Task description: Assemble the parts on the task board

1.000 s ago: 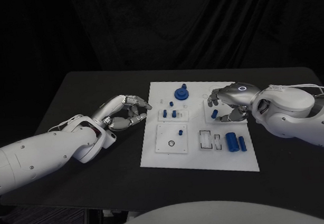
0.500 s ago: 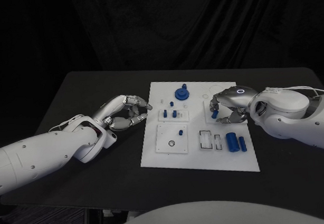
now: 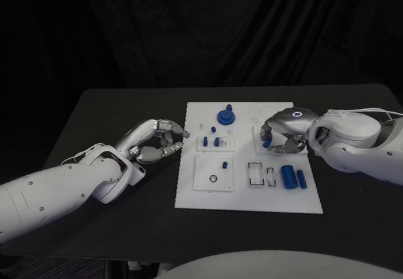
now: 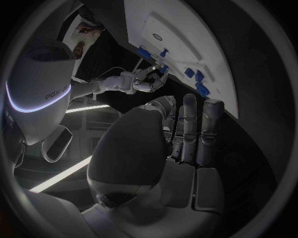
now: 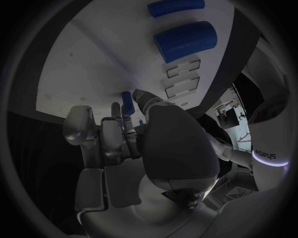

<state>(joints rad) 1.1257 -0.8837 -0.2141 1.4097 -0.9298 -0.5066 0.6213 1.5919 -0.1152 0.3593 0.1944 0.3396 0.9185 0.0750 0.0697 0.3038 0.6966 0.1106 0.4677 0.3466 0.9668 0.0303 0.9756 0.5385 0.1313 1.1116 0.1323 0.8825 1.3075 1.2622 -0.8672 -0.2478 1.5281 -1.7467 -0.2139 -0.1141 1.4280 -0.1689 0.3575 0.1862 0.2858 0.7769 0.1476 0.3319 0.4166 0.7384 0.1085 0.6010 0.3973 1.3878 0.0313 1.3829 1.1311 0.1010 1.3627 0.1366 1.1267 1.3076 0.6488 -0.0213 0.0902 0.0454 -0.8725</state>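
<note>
The white task board [image 3: 249, 194] lies in the middle of the black table. My right hand [image 3: 282, 132] hangs low over its right part and has its thumb and fingers around a small blue peg [image 5: 127, 101], not yet closed on it, close to the board's surface. My left hand [image 3: 154, 141] rests just off the board's left edge, fingers curled in with nothing in them. A round blue knob [image 3: 226, 116] stands at the board's far side. Short blue pegs [image 3: 216, 141] stand near the middle. Two blue cylinders [image 3: 287, 175] lie side by side at the near right. The left wrist view shows my right hand [image 4: 139, 82] at the board.
Two rectangular slots [image 3: 256, 173] sit beside the cylinders, and a small dark ring [image 3: 213, 177] lies on the near-left square. The black table [image 3: 112, 206] stretches round the board, with dark cloth behind it.
My right hand has drawn in a little and closed lower over the board's right part. The left hand has not moved.
</note>
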